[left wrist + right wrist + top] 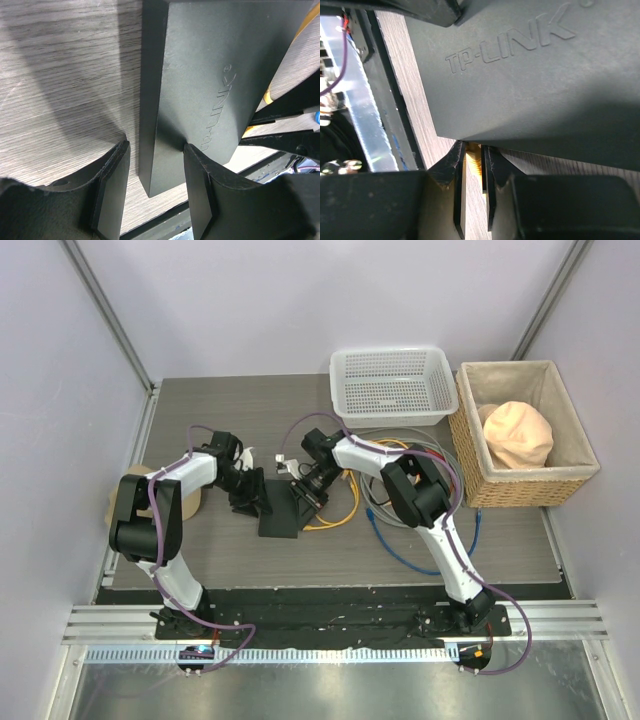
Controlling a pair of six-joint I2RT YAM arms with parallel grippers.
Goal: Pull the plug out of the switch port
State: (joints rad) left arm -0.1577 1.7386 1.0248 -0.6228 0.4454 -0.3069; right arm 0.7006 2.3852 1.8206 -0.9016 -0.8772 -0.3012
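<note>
Closest to the lens, the right gripper (474, 150) has its two fingers pressed nearly together on a small yellow plug (472, 161), right where it enters the edge of the switch (530, 85). Opposite, the left gripper (156, 146) stands spread around one corner of the switch. One finger (200, 185) overlaps the top face and the other (112, 185) sits just clear of the side wall, so it brackets the box rather than clamps it.

The switch lies flat on the wood-grain table (200, 420), between the two grippers. It looks like a stiff, light plastic shell with a smooth matte skin, so I'd expect it to skate across the table if the plug is tugged with nothing bracing it. The plug is small and hard, and probably latched. The sound hold is on its body, not on the limp yellow cable (350, 508) trailing off to the right.

The switch's long axis, running with the raised lettering, seems to go roughly near to far. The socket edge faces right, toward the right arm, so a pull should go straight out that way.
</note>
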